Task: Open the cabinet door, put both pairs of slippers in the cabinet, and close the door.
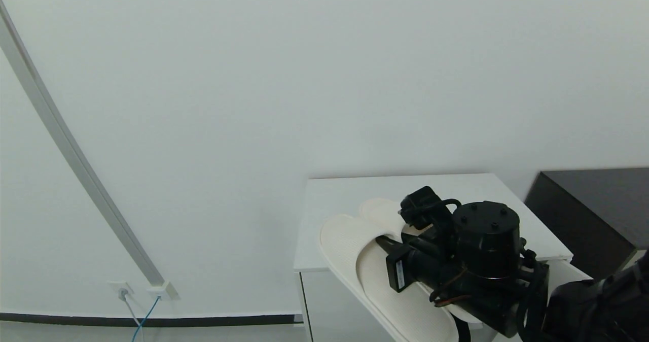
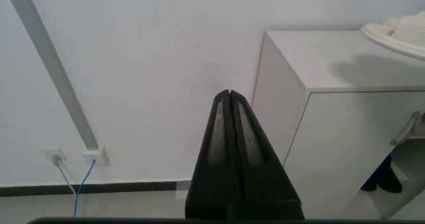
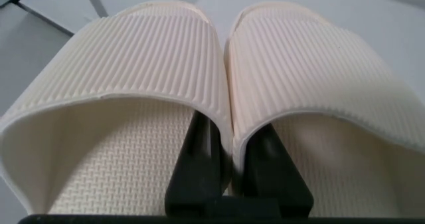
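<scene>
- Right gripper (image 3: 230, 159): two matte black, flat-sided fingers (image 3: 199, 164) on a black crossbar.
- Behind this gripper: a round black joint cap (image 1: 487, 224) with a ring of small screws on top.
- Beside the cap: looped black cables (image 1: 530, 281), a thin brownish wire (image 1: 446, 288), and a boxy black block (image 1: 405, 268) bearing a white label (image 1: 400, 274).
- Left gripper (image 2: 230, 101): black fingers tapering to a rounded tip, each with a long recessed panel.

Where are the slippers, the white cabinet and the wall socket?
slippers (image 3: 153, 58), right wrist view, ribbed strap of one slipper.
cabinet (image 1: 350, 195), head view, bare part of its top.
wall socket (image 1: 117, 285), head view, its plate.
</scene>
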You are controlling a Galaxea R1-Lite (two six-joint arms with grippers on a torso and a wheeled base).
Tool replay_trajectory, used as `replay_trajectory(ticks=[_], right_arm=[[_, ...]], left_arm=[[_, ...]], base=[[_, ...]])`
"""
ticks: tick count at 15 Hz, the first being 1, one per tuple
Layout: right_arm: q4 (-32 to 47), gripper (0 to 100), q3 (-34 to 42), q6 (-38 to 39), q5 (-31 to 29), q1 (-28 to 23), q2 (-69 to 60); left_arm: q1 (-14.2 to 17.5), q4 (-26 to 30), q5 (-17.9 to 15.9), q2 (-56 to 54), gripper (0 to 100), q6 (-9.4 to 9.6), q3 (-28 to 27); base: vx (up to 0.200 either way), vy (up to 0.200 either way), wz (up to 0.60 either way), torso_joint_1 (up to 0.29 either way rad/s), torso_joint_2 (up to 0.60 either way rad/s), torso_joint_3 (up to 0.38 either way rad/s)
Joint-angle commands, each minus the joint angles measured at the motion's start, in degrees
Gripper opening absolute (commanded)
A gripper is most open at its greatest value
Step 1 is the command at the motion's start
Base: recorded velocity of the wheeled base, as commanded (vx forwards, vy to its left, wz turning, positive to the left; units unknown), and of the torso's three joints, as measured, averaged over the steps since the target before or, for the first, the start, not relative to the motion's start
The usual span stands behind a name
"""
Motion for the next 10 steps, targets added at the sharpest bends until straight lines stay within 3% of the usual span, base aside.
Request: replay_trajectory(ticks=[1,7,10], right_arm=[[-1.97,0,2.16,-1.50,0.19,0.07,-0.37],[-2.59,0,2.51,-1.67,0.19,0.07,-0.11],[-2.59,0,2.60,-1.67,0.19,0.07,-0.11]], left_arm=[[0.04,0.01,0.02,0.07,0,-0.01,0.00],[0.04,0.01,0.02,0.07,0,-0.01,0.00],[0.04,0.01,0.02,0.07,0,-0.01,0.00]], base=[[0.000,0.000,0.00,0.000,0.00,0.000],[0.000,0.000,0.00,0.000,0.00,0.000],[-0.200,0.000,0.00,0.004,0.00,0.001]])
